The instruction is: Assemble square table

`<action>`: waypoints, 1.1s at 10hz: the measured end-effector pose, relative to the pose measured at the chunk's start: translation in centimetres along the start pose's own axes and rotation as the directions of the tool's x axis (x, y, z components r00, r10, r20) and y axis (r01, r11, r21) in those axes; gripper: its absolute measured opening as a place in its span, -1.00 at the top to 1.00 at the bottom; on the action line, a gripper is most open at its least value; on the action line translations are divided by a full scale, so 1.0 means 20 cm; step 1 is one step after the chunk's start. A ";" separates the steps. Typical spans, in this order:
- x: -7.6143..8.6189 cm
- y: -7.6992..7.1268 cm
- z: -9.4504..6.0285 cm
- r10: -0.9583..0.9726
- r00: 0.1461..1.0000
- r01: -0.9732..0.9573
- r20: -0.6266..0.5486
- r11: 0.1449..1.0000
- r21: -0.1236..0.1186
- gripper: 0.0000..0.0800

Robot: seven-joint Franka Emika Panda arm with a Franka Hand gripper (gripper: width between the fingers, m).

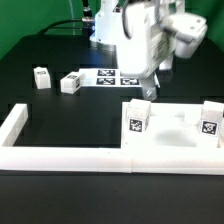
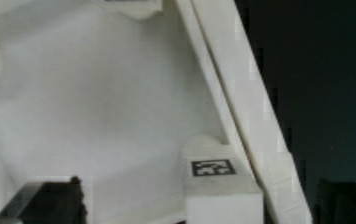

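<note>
Slab [image 1: 172, 138]: flat, wall [image 1: 60, 155] touching its edge. Standing legs [image 1: 138, 122]: two on slab, seemingly fitted. Loose legs [image 1: 41, 77]: two, well apart from slab (unfitted). Gripper [image 1: 148, 93]: over slab, fingers [image 2: 59, 195] spread, empty.

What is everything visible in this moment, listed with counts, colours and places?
slab: one, white, flat on the table at the exterior view's right, against the border wall; a small tag shows on an upright leg block in the wrist view.
leg blocks: four, white with black-and-white tags. Two lie loose at the exterior view's left; two stand upright at the slab's two ends.
border wall: one, white, along the front and the exterior view's left.
marker board: one, white with black tags, flat behind the centre.
table: one, black.
arm: one, white, above the centre.
gripper: one, open, low over the slab.
</note>
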State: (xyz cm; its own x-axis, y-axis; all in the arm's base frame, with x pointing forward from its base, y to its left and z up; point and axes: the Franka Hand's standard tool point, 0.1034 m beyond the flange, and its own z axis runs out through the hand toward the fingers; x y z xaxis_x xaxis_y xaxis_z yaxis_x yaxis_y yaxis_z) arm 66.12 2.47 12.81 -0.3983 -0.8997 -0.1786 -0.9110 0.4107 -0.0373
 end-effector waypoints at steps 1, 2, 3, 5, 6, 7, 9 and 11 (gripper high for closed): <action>0.01 -0.01 0.01 -0.004 1.000 0.004 -0.001 1.000 0.004 -0.62; 0.01 0.00 0.02 -0.004 1.000 0.004 -0.003 1.000 0.001 -0.62; 0.00 0.00 0.02 -0.006 1.000 0.006 -0.003 1.000 0.001 -0.62; 0.00 0.01 0.03 -0.015 1.000 0.015 -0.004 1.000 -0.001 -0.62; -0.02 0.09 0.06 -0.098 0.995 0.098 -0.006 0.995 -0.026 -0.62; -0.01 0.19 0.07 -0.193 0.981 0.193 -0.003 0.980 -0.054 -0.62; 0.09 0.34 0.10 -0.348 0.938 0.347 0.009 0.932 -0.106 -0.62; 0.10 0.37 0.10 -0.349 0.937 0.348 0.014 0.928 -0.135 -0.62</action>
State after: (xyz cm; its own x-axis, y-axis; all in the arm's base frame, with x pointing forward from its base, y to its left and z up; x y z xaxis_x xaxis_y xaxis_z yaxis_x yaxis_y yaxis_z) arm 58.89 4.03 10.14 -0.0537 -0.9842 -0.1686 -0.9982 0.0483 0.0358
